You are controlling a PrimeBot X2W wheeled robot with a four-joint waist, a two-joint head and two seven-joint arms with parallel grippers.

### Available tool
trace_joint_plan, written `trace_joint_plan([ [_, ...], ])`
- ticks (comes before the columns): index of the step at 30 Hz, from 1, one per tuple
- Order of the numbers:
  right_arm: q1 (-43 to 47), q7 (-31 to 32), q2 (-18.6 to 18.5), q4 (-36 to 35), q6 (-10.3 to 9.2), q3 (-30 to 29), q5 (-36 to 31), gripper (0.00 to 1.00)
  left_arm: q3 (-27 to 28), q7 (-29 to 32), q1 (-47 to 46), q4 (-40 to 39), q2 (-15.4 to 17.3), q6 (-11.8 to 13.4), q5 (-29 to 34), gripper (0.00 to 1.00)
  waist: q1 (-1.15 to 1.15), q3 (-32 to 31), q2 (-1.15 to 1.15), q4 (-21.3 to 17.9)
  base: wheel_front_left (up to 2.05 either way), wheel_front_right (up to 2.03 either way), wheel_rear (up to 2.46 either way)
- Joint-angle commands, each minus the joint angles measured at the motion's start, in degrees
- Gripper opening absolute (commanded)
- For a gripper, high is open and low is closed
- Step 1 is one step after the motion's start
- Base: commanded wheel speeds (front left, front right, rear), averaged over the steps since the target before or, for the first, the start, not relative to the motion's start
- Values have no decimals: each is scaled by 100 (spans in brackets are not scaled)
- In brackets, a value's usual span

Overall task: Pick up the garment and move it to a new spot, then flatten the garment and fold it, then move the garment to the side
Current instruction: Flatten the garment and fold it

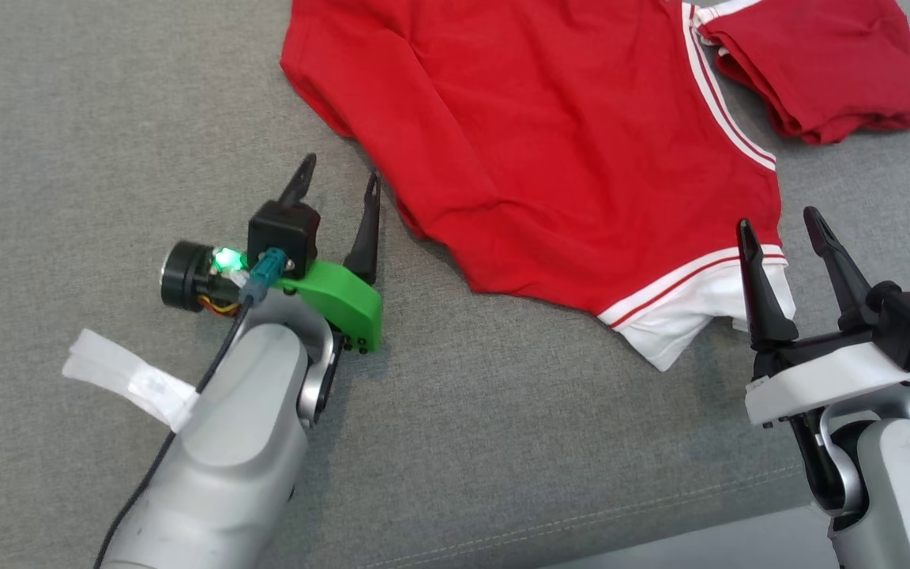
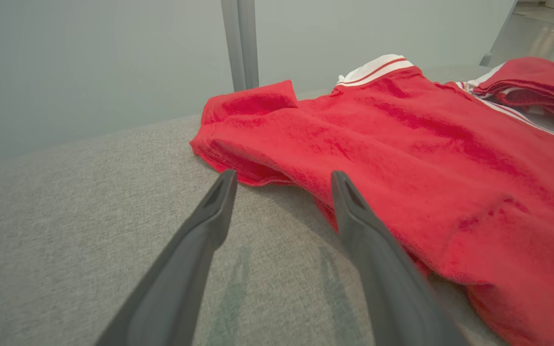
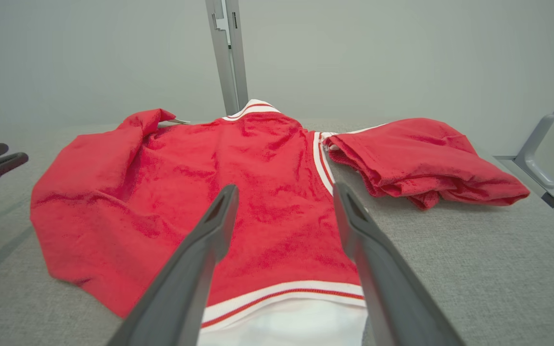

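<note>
When checked, found left gripper (image 1: 341,167), right gripper (image 1: 776,219) fingers parted, empty. Advised pinching garment (image 1: 550,134) edges evenly.

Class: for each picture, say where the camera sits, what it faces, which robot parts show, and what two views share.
Head view: from the head, down onto the red garment; left gripper and right gripper show.
Left wrist view: on the left wrist, along its fingers toward the garment's edge.
Right wrist view: on the right wrist, along its fingers over the striped hem.
Both wrist views share the grey post.
</note>
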Motion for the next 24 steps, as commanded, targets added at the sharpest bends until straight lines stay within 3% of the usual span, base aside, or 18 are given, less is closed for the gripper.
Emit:
trace_joint_plan([
  [1, 106, 28, -26, 1, -7, -18, 8, 100, -19, 1, 188, -24, -40, -32, -66, 100, 0, -379, 0, 326, 0, 0, 0],
  [8, 199, 75, -12, -47, -7, 9, 49, 100, -454, 1, 645, 213, -100, -183, -361, 100, 0, -474, 0, 241, 0, 0, 0],
  [24, 107, -11, 60, -13, -7, 42, 109, 100, -1312, 13, -191, 1214, -92, -86, -869, 100, 0, -186, 0, -490, 0, 0, 0],
])
